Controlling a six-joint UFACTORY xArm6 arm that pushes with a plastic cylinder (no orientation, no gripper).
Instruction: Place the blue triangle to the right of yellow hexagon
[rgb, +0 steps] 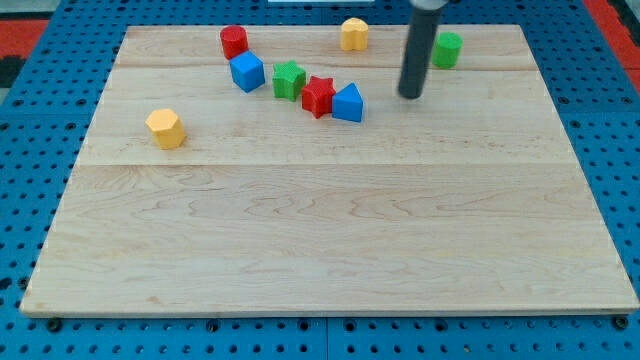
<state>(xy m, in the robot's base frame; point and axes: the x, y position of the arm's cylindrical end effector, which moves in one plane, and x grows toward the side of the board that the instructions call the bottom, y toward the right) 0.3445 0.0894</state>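
My tip (410, 95) sits on counter (320, 240), near blue triangle (348, 103), on its right; red star (318, 96) touches triangle's left, prob. Yellow hexagon (165, 128) well apart, left. No fingers on rig.

blue triangle (348, 104) touching red star's (318, 96) right, my tip (410, 95) further right

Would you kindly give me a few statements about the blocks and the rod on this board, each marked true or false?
1. My tip touches the blue triangle. False: it stands apart, to the triangle's right in the view.
2. The red star sits right against the blue triangle. True.
3. The yellow hexagon lies at the view's right. False: it lies at the view's left, alone.
4. The green star lies between the blue cube and the red star. True.
5. The blue triangle is right of the yellow hexagon in the view. True, though far off.
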